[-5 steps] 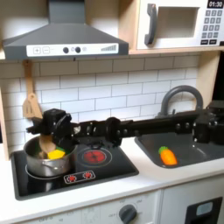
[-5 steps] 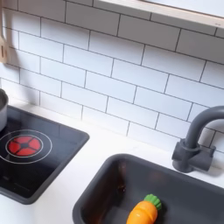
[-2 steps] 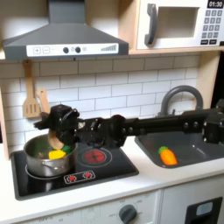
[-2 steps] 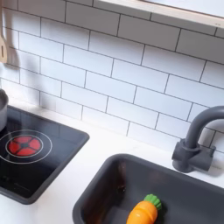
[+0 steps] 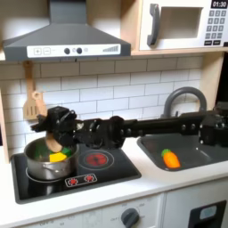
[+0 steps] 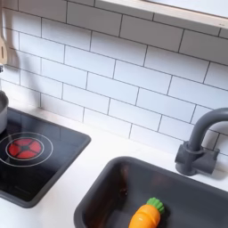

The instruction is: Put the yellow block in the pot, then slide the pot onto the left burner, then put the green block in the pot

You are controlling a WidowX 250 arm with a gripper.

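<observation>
In the first exterior view, the pot point(image 5: 40, 161) sits on the stovetop's left burner, holding the yellow block point(image 5: 58, 158) and green block point(image 5: 51, 151); the carrot point(image 5: 170, 158) lies in the sink point(image 5: 200, 153), far right.

From my feed, the one thing I can read is the clock on the microwave point(image 5: 183, 24) in the first exterior view: its display point(image 5: 218, 4) shows 01:30. The keypad point(image 5: 215, 28) below it has marks too small to read. I read nothing in the second exterior view.
</observation>
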